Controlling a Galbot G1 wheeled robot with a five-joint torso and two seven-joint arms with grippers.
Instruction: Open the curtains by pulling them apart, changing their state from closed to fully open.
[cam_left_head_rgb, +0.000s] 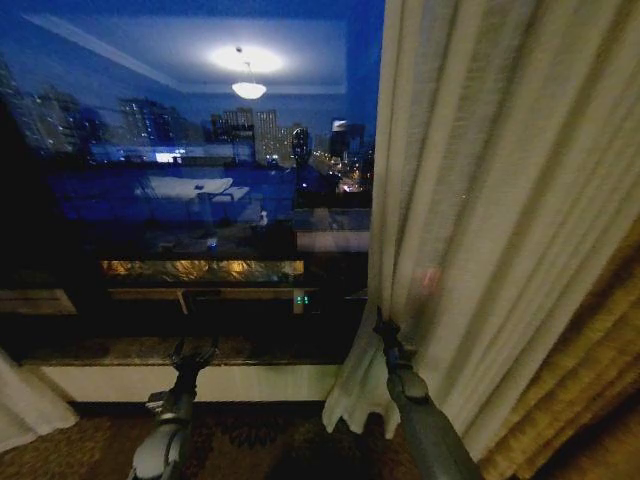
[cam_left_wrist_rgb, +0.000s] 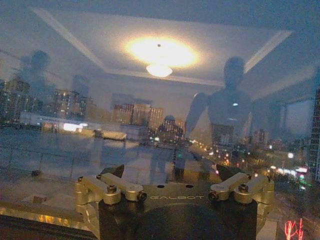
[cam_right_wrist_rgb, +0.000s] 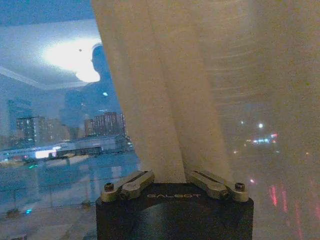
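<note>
Right end effector pinches the sheer curtain's inner edge.

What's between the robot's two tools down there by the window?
In the head view, dark patterned carpet and the pale wall under the window sill lie between the left tool and the right tool, which is at the sheer curtain's edge.

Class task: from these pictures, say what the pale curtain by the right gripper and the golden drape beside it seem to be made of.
Sheer curtain: thin, finely woven off-white fabric, apparently matte; city lights show through it. Golden drape: seemingly thicker, opaque cloth; nothing shows through. The right gripper meets the sheer's edge.
</note>
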